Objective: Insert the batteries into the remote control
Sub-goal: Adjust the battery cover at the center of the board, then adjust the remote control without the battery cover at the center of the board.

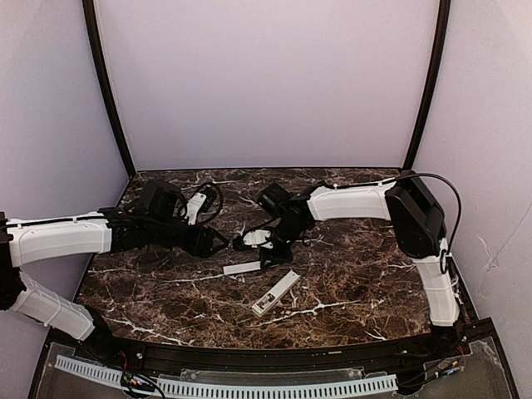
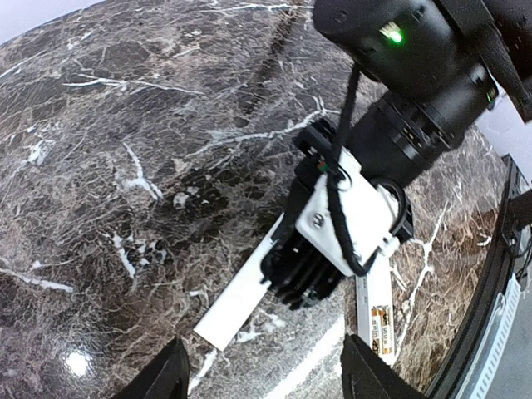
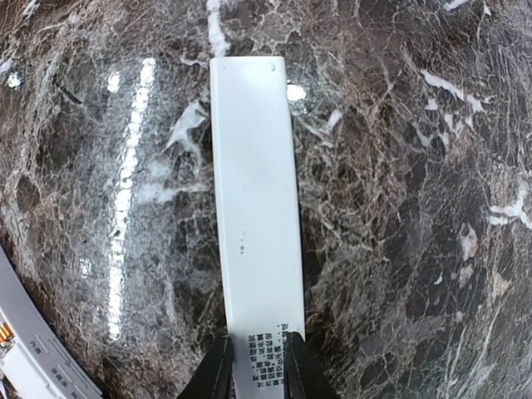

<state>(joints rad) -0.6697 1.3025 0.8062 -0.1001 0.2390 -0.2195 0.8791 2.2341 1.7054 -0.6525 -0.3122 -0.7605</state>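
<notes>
- Remote control (image 1: 276, 293): lies flat on the dark marble desk (image 1: 349, 274), just below the centre of the overhead frame. It is angled, its upper end pointing to the upper right. No end effector touches it.
- In the left wrist view the remote control (image 2: 376, 309) shows at the lower right, partly hidden behind the right arm's wrist. A gold-and-black labelled battery (image 2: 380, 322) seems to sit in its open bay.
- Flat white strip (image 1: 242, 268): lies on the desk just up and left of the remote, apart from it.
- Right end effector (image 3: 258, 364): its two fingers (image 3: 218, 370) are closed in on the long edges of the strip's printed end, pinching it at the bottom of the right wrist frame. The strip runs straight up the frame from there.
- Left end effector (image 2: 266, 378): fingers spread wide with nothing between them. It hangs over the desk left of centre in the overhead frame and faces the strip's free end.
</notes>
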